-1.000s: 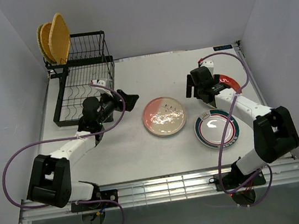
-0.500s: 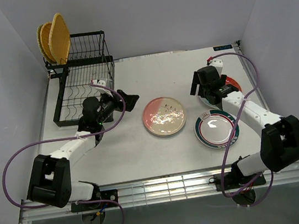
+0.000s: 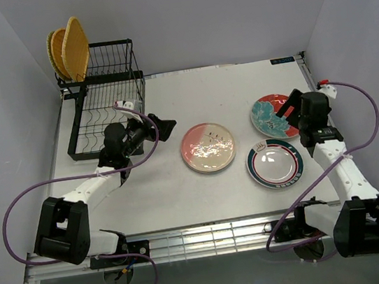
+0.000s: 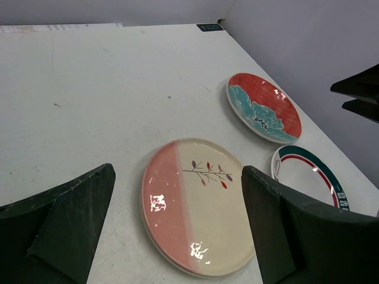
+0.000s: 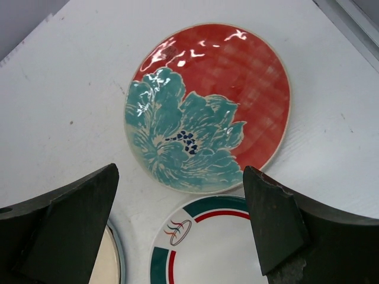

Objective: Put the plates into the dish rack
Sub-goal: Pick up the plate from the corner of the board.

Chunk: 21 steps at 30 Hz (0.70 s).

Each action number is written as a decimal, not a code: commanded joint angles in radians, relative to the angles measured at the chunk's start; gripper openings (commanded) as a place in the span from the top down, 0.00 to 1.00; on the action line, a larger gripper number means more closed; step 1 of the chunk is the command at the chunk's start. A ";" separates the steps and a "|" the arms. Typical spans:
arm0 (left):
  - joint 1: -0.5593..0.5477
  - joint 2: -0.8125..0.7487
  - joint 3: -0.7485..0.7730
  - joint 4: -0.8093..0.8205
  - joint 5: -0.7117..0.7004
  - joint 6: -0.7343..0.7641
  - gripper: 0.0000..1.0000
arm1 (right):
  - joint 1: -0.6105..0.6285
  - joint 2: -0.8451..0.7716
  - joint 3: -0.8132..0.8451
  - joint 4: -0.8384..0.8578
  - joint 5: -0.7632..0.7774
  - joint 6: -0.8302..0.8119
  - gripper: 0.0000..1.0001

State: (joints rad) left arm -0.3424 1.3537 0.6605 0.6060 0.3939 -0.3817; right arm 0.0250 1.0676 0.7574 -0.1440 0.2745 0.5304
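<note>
**Risk check: three plates flat on the worktop, nothing gripped**

Worktop (image 3: 204, 97): smooth, and the three loose plates lie flat on it. A finger has to get under a thin rim. If it misses, I'd expect it to shove the plate rather than lift it.

Dish rack (image 3: 111, 61) at 10 o'clock: three yellow plates (image 3: 70, 49) stand in the raised rear tier. A plate arriving tilted could miss a slot wire and tip, or knock those three.

Red-and-teal plate (image 5: 207, 106) at 2 o'clock, green-rimmed plate (image 3: 274, 164) at 4 o'clock, rims just beside each other. Drag one and it likely clacks into the other. Both are well apart from the rack, so the long carry is a slip risk on the glaze. Pink-and-white plate (image 4: 195, 207) sits near centre.

Left pincer (image 3: 165, 127): wide, empty, between rack and pink-and-white plate, facing 3 o'clock.

Right pincer (image 5: 179, 171): wide, empty, hanging over the red-and-teal plate's 3 o'clock rim.
</note>
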 commanded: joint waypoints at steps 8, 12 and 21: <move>-0.004 -0.054 -0.012 0.009 -0.013 0.006 0.02 | -0.220 -0.021 -0.115 0.108 -0.182 0.069 0.09; -0.003 -0.047 -0.012 0.008 -0.036 0.000 0.02 | -0.267 -0.002 -0.177 0.199 -0.253 0.109 0.10; -0.003 -0.036 0.001 -0.005 -0.021 0.006 0.02 | -0.300 0.109 -0.242 0.348 -0.308 0.178 0.10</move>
State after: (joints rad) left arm -0.3424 1.3415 0.6605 0.6022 0.3744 -0.3820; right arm -0.2684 1.1664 0.5430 0.0898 -0.0090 0.6659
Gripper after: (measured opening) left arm 0.978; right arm 0.898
